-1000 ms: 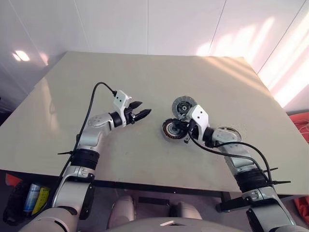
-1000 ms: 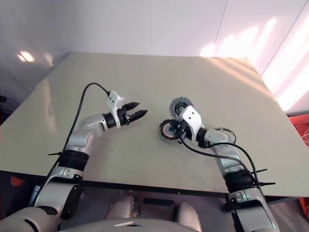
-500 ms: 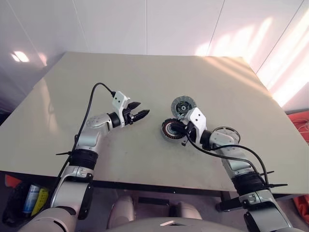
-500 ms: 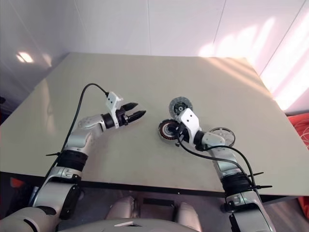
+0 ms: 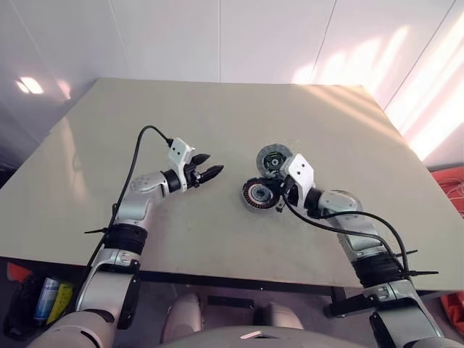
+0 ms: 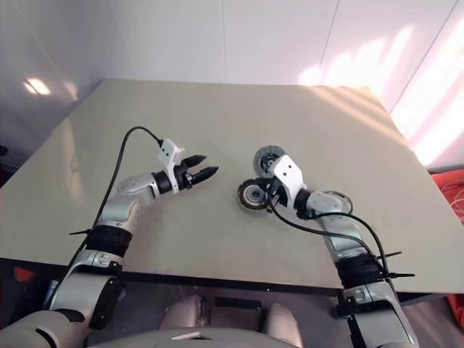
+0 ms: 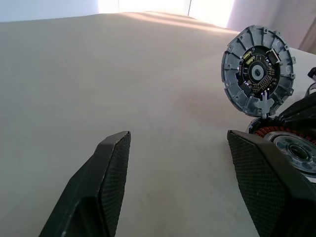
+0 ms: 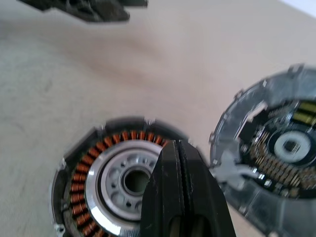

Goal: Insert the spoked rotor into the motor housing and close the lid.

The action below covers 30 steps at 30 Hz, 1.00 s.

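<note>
The motor housing [image 5: 259, 193] lies on the table with its copper windings and silvery centre facing up. Just beyond it, the lid [image 5: 274, 159] rests with its ringed inner face up. My right gripper [image 5: 278, 196] is shut with nothing in it, its tip over the housing's [image 8: 98, 173] right rim, the lid [image 8: 281, 153] beside it. The spoked rotor [image 6: 339, 197] lies behind my right forearm, partly hidden. My left gripper [image 5: 208, 173] hovers open and empty to the left of the housing, pointing towards the lid [image 7: 257, 70].
The beige table [image 5: 217, 109] is bare around the parts. Its front edge runs close below both arms. A black cable loops over each forearm.
My right arm has lifted slightly since half a second ago, with the gripper still shut at the housing's rim. The left gripper has stayed where it was.
</note>
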{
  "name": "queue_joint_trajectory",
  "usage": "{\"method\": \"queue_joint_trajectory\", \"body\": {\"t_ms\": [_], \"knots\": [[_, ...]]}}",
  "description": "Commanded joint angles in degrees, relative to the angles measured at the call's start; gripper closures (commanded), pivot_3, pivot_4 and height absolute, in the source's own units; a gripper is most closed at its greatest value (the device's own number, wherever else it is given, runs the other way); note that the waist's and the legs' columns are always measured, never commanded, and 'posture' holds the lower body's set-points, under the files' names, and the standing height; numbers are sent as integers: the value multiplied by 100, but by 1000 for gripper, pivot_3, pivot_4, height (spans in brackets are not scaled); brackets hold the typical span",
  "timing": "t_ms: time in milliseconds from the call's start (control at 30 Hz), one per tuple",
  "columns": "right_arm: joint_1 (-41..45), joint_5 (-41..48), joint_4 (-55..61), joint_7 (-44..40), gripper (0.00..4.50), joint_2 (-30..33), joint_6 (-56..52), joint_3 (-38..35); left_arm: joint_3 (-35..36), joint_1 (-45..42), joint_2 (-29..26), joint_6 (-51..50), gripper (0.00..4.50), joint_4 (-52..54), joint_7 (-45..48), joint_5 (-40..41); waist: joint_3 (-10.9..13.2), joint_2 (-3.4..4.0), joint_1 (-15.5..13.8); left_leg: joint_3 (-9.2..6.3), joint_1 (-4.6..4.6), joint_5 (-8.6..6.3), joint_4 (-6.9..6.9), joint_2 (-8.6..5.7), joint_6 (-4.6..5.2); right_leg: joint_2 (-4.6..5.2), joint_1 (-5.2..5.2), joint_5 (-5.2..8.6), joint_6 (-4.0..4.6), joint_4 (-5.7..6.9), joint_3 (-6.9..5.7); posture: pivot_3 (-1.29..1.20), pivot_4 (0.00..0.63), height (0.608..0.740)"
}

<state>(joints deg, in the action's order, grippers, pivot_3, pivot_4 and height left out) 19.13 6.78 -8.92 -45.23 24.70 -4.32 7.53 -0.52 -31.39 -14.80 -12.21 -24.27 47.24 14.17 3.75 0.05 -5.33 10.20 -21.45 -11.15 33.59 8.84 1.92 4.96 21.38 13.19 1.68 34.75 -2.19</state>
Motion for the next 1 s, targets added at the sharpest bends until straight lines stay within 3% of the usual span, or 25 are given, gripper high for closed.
{"method": "queue_joint_trajectory", "body": {"t_ms": [33, 533, 1000], "knots": [[157, 118, 366, -40, 4473, -6, -43, -66, 18, -125, -16, 114, 1163, 115, -15, 17, 0, 0, -5, 0, 0, 0, -1, 0, 0, 0, 0, 0, 0, 0, 0, 0, 0, 740], [-112, -99, -199, -1, 4473, -315, 46, 209, 55, -62, -112, 23, 1163, 304, -57, 42, 0, -1, -1, 0, 1, 1, -4, -1, -2, 0, -2, 0, 0, -3, 0, 0, 0, 740], [260, 51, 324, -13, 4473, -164, -75, 36, 15, -116, -99, -76, 1163, 397, -107, 60, 0, 0, -5, 0, 2, 7, -19, -1, -12, -1, 6, 0, 0, -2, 1, 0, 0, 740]]}}
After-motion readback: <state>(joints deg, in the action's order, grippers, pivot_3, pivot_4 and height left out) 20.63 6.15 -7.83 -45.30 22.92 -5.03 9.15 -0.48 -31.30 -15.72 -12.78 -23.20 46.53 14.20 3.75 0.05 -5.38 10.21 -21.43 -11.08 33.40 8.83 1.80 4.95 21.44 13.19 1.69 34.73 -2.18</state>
